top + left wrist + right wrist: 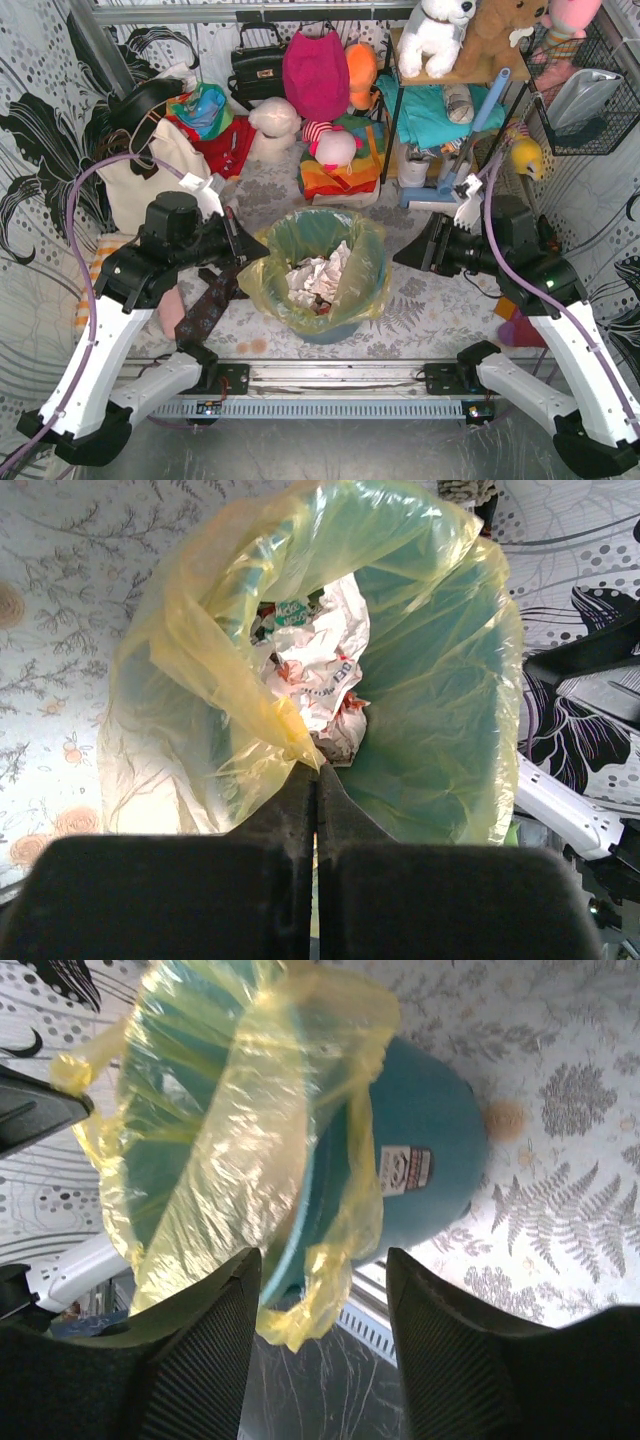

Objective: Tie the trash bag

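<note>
While the left gripper (pixel 315 772) is pinched tight on a bit of the trash bag (pixel 200 710) rim, the right gripper (pixel 322 1270) is half open just beside the opposite rim, holding nothing. Bag's lining the teal bin (pixel 430 1150) between the arms, crumpled paper (pixel 318 272) inside.

One camera overhead; both wrist cameras closely face the trash bag (pixel 200 710).

Pinch on trash bag (pixel 440 680) rim by left gripper (pixel 315 772).
Jaws tight on bunched yellow plastic; beyond, open mouth with crumpled printed paper (pixel 322 670) inside.
</note>
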